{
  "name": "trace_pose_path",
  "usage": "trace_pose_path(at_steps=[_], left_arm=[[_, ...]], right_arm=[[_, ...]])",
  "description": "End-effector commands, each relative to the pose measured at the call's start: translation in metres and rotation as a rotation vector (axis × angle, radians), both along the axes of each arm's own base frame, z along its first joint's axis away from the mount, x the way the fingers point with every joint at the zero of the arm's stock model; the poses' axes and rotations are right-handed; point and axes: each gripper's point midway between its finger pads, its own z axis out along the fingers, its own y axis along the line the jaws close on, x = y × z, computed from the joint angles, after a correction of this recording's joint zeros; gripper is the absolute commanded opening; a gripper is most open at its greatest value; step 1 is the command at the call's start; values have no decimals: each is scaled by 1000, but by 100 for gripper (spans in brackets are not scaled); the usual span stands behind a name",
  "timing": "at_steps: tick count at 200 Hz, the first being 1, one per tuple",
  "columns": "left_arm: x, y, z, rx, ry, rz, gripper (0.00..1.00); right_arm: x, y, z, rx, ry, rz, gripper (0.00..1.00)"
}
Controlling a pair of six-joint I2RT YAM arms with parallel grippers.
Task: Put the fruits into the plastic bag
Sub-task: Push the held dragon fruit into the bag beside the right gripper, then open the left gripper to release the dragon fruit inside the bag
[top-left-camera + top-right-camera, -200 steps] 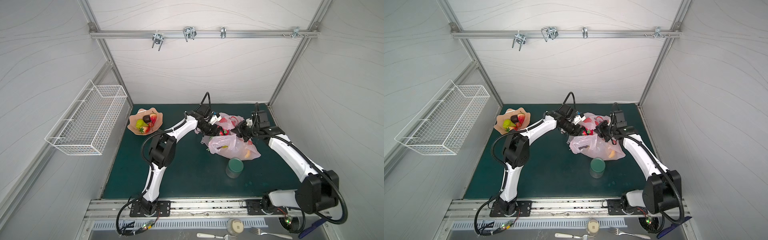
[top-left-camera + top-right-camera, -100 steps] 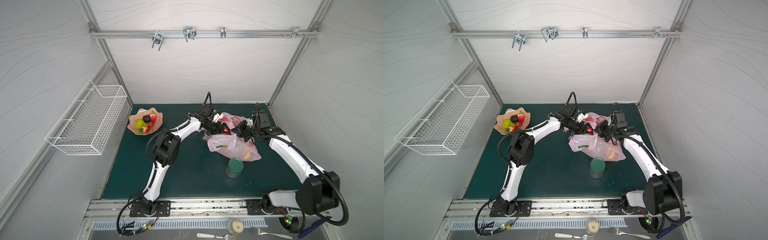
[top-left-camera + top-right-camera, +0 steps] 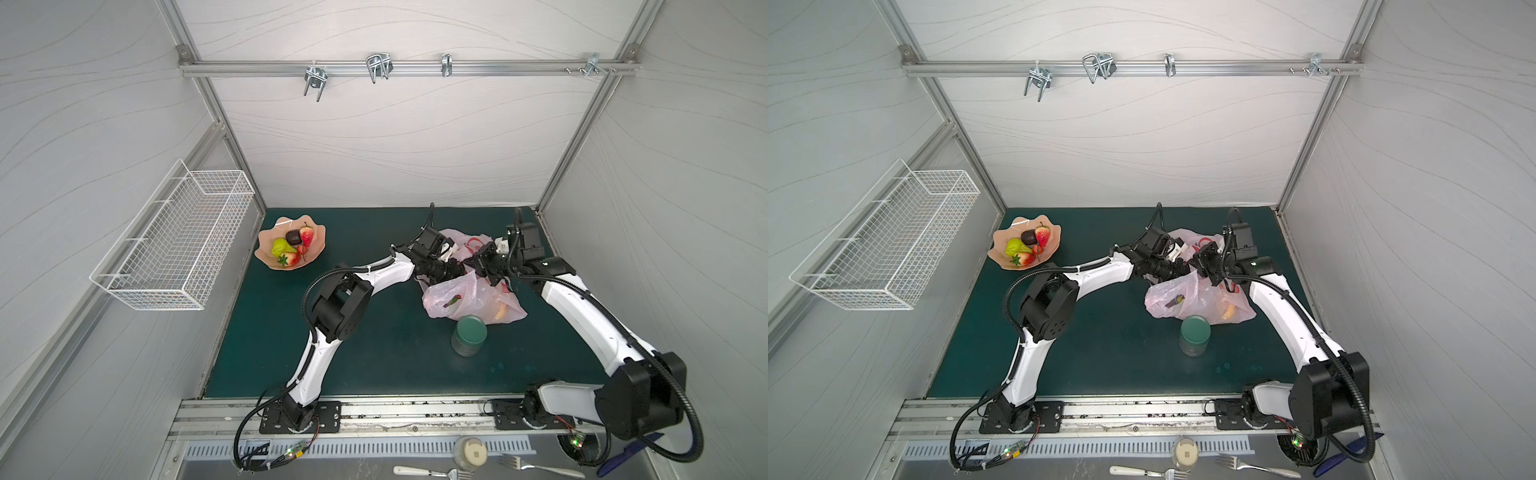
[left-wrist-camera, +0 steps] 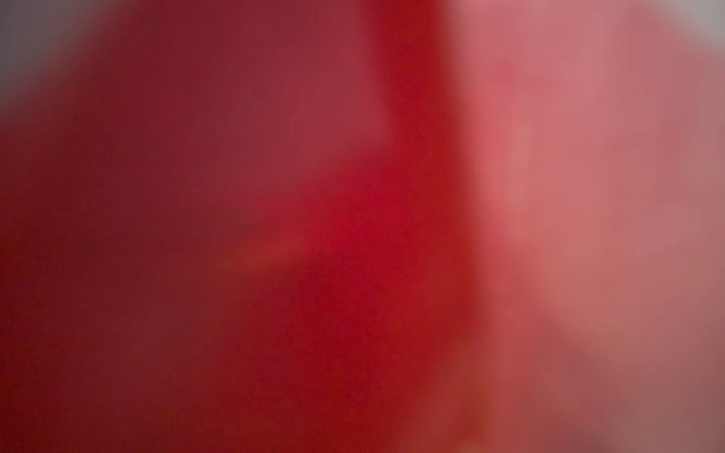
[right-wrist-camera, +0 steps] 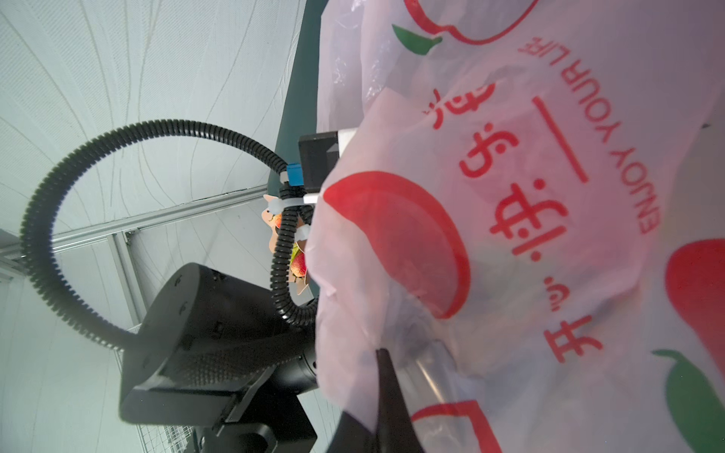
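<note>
Both arms reach in, meeting right of centre: left gripper (image 3: 457, 270) spread wide, right gripper (image 5: 386, 368) pinched shut on the plastic bag (image 3: 471, 297).

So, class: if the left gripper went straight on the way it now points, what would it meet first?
Probably the thin translucent pink plastic bag: the left gripper points into its folds, its wrist view all blurred red. The right gripper sits just beyond; depth is unclear.

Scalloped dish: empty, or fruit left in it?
Not empty: in a top view the dish holds strawberries, a yellow-green fruit and a dark round one.
</note>
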Motion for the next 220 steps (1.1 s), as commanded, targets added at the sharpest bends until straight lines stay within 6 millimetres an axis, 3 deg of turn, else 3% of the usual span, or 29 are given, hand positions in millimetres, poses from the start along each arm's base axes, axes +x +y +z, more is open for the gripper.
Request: trace_pose_path(at_steps=[1, 45, 109, 145, 179, 200, 220], left_arm=[[10, -9, 36, -78, -28, 82, 38], [18, -12, 37, -41, 1, 167, 38], [10, -28, 48, -36, 34, 227, 38], [7, -30, 42, 4, 23, 220, 45], [0, -38, 28, 29, 45, 210, 64], [-5, -41, 29, 30, 35, 194, 80], [-5, -41, 33, 22, 25, 191, 89]], right_arm=[[-5, -3, 6, 12, -8, -16, 0], [-10, -5, 6, 14, -8, -25, 0], [-11, -9, 14, 6, -40, -42, 0], [-12, -11, 16, 14, -47, -47, 0], [-14, -9, 15, 42, -40, -45, 0], [-16, -10, 15, 47, -41, -51, 0], [-16, -12, 17, 49, -49, -54, 0]])
